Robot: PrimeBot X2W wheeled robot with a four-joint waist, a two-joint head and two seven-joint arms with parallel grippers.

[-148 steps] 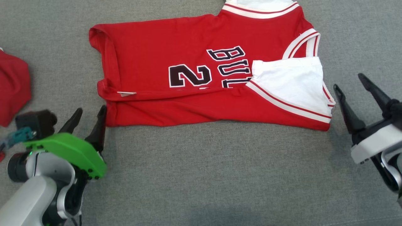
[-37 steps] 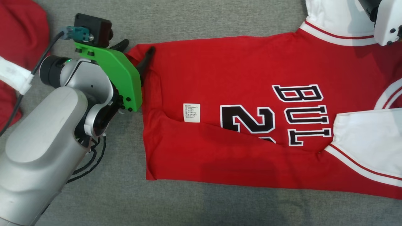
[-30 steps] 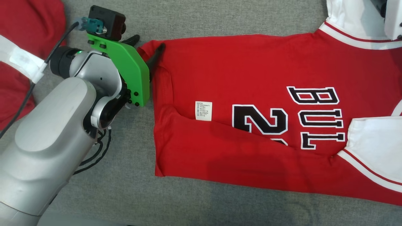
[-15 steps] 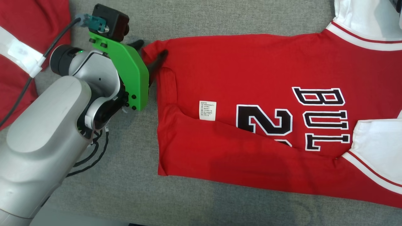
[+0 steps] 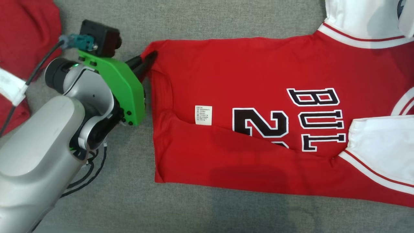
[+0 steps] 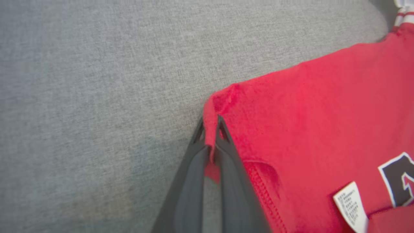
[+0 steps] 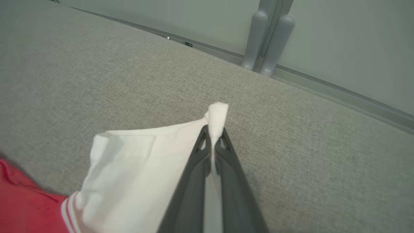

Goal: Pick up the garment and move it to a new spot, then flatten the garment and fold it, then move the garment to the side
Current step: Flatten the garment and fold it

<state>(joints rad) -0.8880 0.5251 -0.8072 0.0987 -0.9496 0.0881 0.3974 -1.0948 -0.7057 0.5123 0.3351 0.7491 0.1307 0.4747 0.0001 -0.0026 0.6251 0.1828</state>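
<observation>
A red basketball jersey (image 5: pixel 252 84) with black lettering and white sleeves lies spread on the grey cloth surface, its near long edge folded over. My left gripper (image 5: pixel 147 60) is shut on the jersey's far left hem corner (image 6: pixel 213 106), which pokes up between the two dark fingers (image 6: pixel 194 181). My right gripper (image 7: pixel 212 136) is shut on the tip of the white sleeve (image 7: pixel 139 168), lifted a little off the surface. In the head view the sleeve (image 5: pixel 359 19) lies at the top right, with the right arm's pale housing (image 5: pixel 407 16) at the frame edge above it.
A second red garment (image 5: pixel 22 42) lies at the far left behind my left arm. A grey wall and two grey posts (image 7: pixel 268 38) stand beyond the surface's far edge. Bare grey cloth (image 5: pixel 226 213) runs along the near side.
My left gripper's fingers have gone from straddling the hem corner to shut on it. The head camera has shifted, so the whole picture has slid a little.
</observation>
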